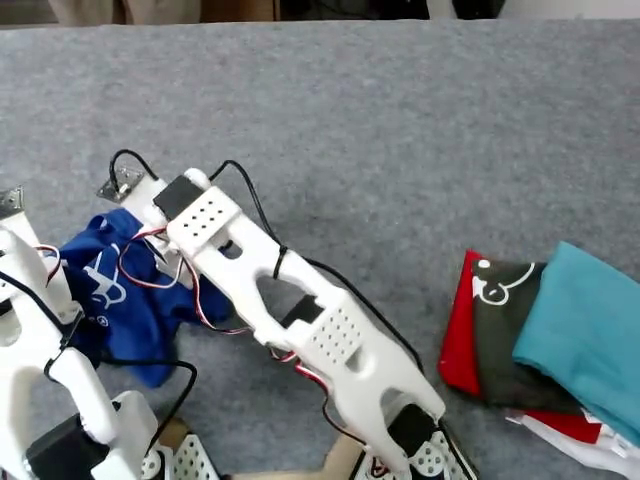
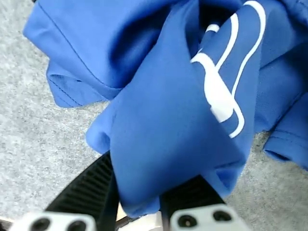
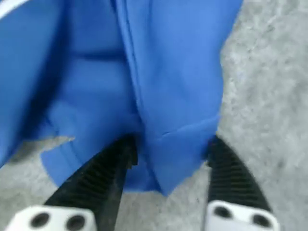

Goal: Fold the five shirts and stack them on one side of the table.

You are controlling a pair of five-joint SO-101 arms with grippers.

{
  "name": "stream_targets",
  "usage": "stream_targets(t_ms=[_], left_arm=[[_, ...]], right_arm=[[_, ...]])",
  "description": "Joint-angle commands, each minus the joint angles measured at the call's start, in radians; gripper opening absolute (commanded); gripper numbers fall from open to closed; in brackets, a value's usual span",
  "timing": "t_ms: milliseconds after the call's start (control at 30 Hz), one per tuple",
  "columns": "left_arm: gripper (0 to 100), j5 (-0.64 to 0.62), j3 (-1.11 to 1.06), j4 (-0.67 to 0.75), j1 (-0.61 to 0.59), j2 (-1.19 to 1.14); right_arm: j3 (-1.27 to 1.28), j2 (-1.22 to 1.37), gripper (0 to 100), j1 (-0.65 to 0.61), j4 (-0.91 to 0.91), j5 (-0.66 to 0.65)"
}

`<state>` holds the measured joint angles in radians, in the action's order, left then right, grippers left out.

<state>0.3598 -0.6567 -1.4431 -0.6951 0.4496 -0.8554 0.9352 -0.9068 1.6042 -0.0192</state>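
Status: I'm reading four shirts as already stacked at one side of the table [image 1: 400,120]: a teal shirt [image 1: 590,320] on top, then a dark grey shirt [image 1: 495,340], a red shirt [image 1: 460,340] and a white shirt [image 1: 580,445] showing at the bottom edge. The stack edges are not lining up, so I'm judging it as done but untidy.

Remaining item: the blue shirt [image 1: 105,285], lying crumpled on the opposite side of the table, well apart from the stack. I'm treating it as unfolded, approx. last fifth of the job.

Left gripper [image 2: 149,175]: I'm seeing it clamped on a bunched fold of the blue shirt, fabric pinched between the ribbed pads.

Right gripper [image 3: 171,144]: jaws are standing apart, straddling a hem of the same shirt, w/ cloth in the gap but not pinched.

Next, in my judgement: spreading the blue shirt flat, folding it, then carrying it over to the stack
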Motion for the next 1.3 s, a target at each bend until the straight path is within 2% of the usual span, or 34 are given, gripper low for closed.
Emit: stream_targets(t_ms=[0,233,400,467,700,800,933,1133,1267], left_arm=[[2,-0.009,0.006,-0.023,0.008,0.030],[2,-0.009,0.003,-0.023,0.008,0.028],[2,-0.009,0.005,-0.017,0.011,0.021],[2,-0.009,0.012,-0.011,0.011,0.021],[2,-0.009,0.008,0.176,0.037,0.021],[2,-0.025,0.012,0.241,0.091,0.021],[2,-0.153,0.014,0.310,0.161,0.021],[2,-0.233,0.084,0.311,0.284,0.018],[2,-0.295,0.121,0.316,0.420,0.018]], right_arm=[[-0.101,0.022,2.1,0.030,0.003,0.002],[-0.323,0.064,0.4,0.147,0.176,0.002],[-0.269,0.039,0.4,0.242,0.183,0.000],[-0.188,0.002,0.4,0.277,0.183,-0.002],[0.166,-0.262,0.4,0.361,0.180,-0.005],[0.329,-0.366,0.4,0.380,0.175,-0.008],[0.555,-0.510,0.4,0.444,0.101,-0.008],[0.974,-0.800,0.4,0.545,-0.008,-0.060],[1.264,-1.030,0.5,0.567,-0.081,-0.086]])
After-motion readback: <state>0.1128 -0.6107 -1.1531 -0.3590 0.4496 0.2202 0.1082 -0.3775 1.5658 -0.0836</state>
